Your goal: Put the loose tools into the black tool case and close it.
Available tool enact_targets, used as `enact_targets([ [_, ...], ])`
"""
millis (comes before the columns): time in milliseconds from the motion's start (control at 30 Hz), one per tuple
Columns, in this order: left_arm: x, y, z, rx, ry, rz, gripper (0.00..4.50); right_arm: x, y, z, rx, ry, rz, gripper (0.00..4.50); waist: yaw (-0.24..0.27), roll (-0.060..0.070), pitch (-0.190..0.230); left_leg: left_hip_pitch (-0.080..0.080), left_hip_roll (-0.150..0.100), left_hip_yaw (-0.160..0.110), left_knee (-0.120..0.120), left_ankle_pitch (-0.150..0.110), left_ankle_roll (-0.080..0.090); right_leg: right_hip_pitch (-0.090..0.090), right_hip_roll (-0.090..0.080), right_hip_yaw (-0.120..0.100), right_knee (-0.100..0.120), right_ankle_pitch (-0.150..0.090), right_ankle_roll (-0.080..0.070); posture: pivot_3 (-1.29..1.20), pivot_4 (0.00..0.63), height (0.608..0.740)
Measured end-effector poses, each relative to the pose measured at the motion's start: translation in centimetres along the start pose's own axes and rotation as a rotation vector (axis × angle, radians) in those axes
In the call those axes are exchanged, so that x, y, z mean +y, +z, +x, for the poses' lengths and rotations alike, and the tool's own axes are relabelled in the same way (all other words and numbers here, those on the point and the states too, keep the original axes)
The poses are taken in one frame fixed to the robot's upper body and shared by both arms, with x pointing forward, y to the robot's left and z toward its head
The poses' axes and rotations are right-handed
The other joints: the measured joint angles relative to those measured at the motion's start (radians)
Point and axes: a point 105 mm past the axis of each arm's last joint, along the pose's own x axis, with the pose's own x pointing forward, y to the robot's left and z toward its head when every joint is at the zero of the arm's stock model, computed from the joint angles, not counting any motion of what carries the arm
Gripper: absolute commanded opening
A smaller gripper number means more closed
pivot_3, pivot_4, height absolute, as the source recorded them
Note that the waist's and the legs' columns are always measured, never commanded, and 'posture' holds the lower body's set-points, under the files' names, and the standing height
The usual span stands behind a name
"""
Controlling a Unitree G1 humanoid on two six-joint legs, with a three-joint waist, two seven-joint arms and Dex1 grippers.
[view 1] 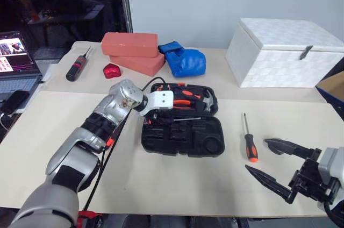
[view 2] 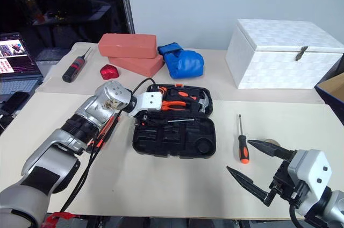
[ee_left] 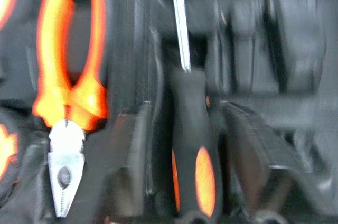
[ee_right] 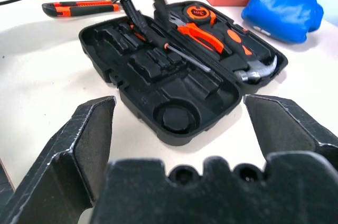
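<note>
— Where is the tool case (view 1: 183,136) seen?
— It is laid open at the middle of the bench (view 1: 161,185), with pliers and a hammer seated in the far half.
— And the left claw (ee_left: 182,113)?
— It is held over the case's left end, fingers parted on either side of a screwdriver (ee_left: 195,129) that is laid in the case; no grip is seen.
— The right claw (ee_right: 177,102)?
— It is spread wide and empty, near the bench's right front.
— Are other tools noted?
— A second screwdriver (view 1: 249,143) is left on the bench just right of the case, and a utility knife (ee_right: 79,8) on its left side.
</note>
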Motion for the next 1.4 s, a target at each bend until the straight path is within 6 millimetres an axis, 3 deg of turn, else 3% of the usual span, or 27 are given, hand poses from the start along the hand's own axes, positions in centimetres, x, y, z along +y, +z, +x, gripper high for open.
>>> enact_targets([
  [133,-0.6,2.5,-1.8,-0.233,0.038,-0.185,1.22,-0.2,-0.2,0.3,-0.017,-0.015,0.013,4.5,-0.002,0.004,-0.002,0.001,0.0,0.0,0.0,-0.001,0.001,0.001,0.0,0.0,0.0,-0.002,0.002,0.0,0.15,0.74],
  [233,-1.9,1.6,-0.7,-0.34,0.09,-0.357,0.11,-0.7,-0.4,0.6,-0.022,-0.05,0.019,4.5,-0.001,0.005,-0.002,0.002,0.0,-0.001,0.0,-0.001,0.001,0.002,0.0,0.0,0.001,-0.002,0.002,0.0,0.15,0.74],
  [267,-2.1,1.1,-0.2,-0.346,0.117,-0.386,0.05,-0.8,-0.4,0.8,-0.025,-0.055,0.02,4.5,-0.001,0.004,-0.002,0.002,-0.001,-0.001,0.0,-0.001,0.001,0.002,0.0,0.0,0.001,-0.002,0.002,0.0,0.15,0.74],
  [333,-2.5,-0.7,1.2,-0.325,0.224,-0.452,0.05,-1.0,-0.5,1.2,-0.034,-0.073,0.022,4.5,0.0,0.004,-0.002,0.003,-0.002,-0.001,0.0,0.0,0.001,0.003,0.0,0.001,0.002,-0.002,0.002,0.0,0.15,0.74],
  [500,-3.0,-4.3,2.3,-0.211,0.396,-0.508,0.05,-1.3,-0.9,1.5,-0.015,-0.104,0.024,4.5,0.0,0.004,-0.002,0.003,-0.003,-0.003,0.0,0.0,0.002,0.003,0.0,0.001,0.002,-0.001,0.001,0.0,0.15,0.74],
  [700,-3.6,-4.5,3.6,-0.123,0.422,-0.401,0.05,-1.2,-1.7,1.5,0.029,-0.1,0.058,4.5,0.0,0.009,-0.008,0.008,-0.008,-0.005,0.0,0.0,0.001,0.008,-0.003,0.003,0.001,-0.002,0.002,0.0,0.15,0.74],
  [1000,-3.5,-5.0,3.7,-0.105,0.424,-0.302,0.05,-1.6,-2.5,0.4,0.084,-0.131,0.083,4.5,-0.004,0.014,-0.018,0.009,-0.009,-0.007,-0.001,-0.003,-0.003,0.007,-0.003,0.003,0.0,-0.002,0.001,0.0,0.15,0.74],
  [1133,-3.7,-5.0,3.1,-0.22,0.411,-0.353,0.05,-2.1,-2.2,0.1,0.075,-0.158,0.071,4.5,-0.005,0.014,-0.018,0.007,-0.009,-0.008,-0.001,-0.003,-0.004,0.005,-0.003,0.003,0.0,-0.002,0.001,0.0,0.15,0.74],
  [1233,-4.8,-2.5,1.7,-0.443,0.329,-0.418,0.05,-3.2,-2.2,-0.2,0.094,-0.221,0.092,4.5,-0.003,0.011,-0.016,0.002,-0.009,-0.008,-0.001,-0.002,-0.002,0.002,-0.003,0.002,0.0,-0.002,0.001,0.0,0.15,0.74],
  [1333,-5.5,-0.8,-1.1,-0.506,0.222,-0.421,0.69,-4.4,-2.8,0.3,0.188,-0.271,0.089,4.5,-0.01,0.011,-0.016,0.002,-0.009,-0.008,-0.001,-0.002,-0.001,0.002,-0.003,0.003,-0.001,-0.002,0.001,0.0,0.15,0.74],
  [1400,-6.4,0.2,-2.8,-0.523,0.151,-0.398,1.56,-5.3,-3.7,0.8,0.256,-0.297,0.129,4.5,-0.013,0.011,-0.016,0.003,-0.009,-0.009,-0.001,0.0,0.002,0.003,-0.003,0.003,-0.001,-0.002,0.001,0.0,0.15,0.74],
])
